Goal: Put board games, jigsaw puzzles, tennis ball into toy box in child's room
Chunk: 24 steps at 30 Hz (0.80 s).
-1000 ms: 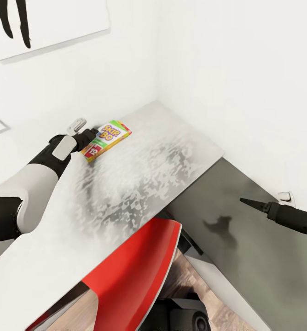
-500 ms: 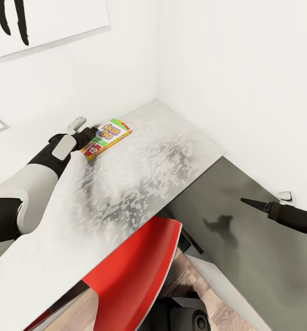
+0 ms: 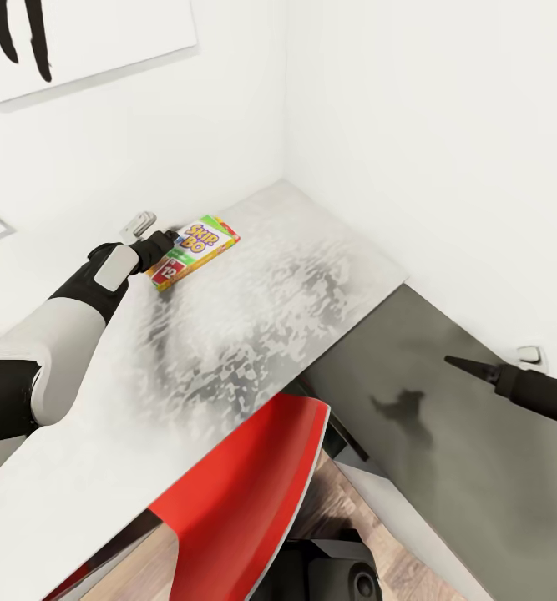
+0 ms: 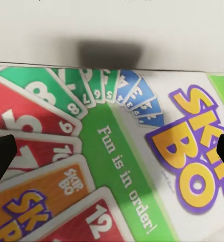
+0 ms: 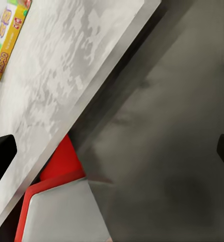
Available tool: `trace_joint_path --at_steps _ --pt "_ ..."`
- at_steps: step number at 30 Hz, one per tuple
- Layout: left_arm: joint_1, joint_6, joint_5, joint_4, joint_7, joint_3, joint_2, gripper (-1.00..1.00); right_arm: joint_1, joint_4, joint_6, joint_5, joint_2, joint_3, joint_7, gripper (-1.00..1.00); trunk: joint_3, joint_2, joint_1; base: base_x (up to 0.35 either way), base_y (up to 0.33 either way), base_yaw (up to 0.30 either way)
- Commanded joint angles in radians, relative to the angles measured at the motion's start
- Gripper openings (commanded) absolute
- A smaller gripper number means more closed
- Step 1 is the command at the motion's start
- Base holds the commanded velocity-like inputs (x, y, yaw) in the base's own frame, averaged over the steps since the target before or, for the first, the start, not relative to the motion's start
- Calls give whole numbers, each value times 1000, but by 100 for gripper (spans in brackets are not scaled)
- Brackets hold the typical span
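We have the left gripper [image 3: 163, 250] at the long left side of the Skip-Bo box [image 3: 196, 250], which lies flat on the table [image 3: 311, 259] close to the wall. This box is the board game from the table. In the left wrist view the game's printed lid [image 4: 122, 166] sits between the two dark fingertips [image 4: 1, 159], which stand spread at the frame edges. Whether they already touch the box sides we cannot tell.

Step in hand, by our judgement: grasp the game.
1. We keep the jaws square to the long edges of the box, so that closing does not twist it.
2. We lower until the fingertips are beside the box walls, not on the lid.
3. We close slowly. The box is thin and light, and may slide towards the wall if one finger arrives first.
4. We lift straight up before we swing away.

The right gripper [image 3: 466, 365] hangs over the dark panel [image 3: 445, 467] beside the table, well apart from the game. From the head view we cannot tell its jaw state. The right wrist view supplies it: its fingertips [image 5: 2, 154] stand spread with nothing between them. That view also shows the game [image 5: 10, 35] far off on the table, and the red chair [image 5: 56, 181] beneath the table edge.
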<state>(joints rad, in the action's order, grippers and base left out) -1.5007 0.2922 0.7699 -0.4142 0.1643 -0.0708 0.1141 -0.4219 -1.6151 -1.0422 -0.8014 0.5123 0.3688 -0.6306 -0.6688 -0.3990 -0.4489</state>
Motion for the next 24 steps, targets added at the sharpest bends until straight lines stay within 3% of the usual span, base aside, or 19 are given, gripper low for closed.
trace_joint_path --at_steps 1,13,24 --pt "0 2 17 62 8 -7 1 100 -1 0 -5 5 0 4 -7 100 -1 -1 -1 0 0 -59" --pt "0 3 18 63 7 -7 0 100 1 0 -5 5 -2 14 -7 100 -1 -1 -1 0 0 -160" --pt "2 3 17 63 5 -7 1 100 1 0 -5 5 -5 15 -7 100 -1 -1 -1 0 0 -44"
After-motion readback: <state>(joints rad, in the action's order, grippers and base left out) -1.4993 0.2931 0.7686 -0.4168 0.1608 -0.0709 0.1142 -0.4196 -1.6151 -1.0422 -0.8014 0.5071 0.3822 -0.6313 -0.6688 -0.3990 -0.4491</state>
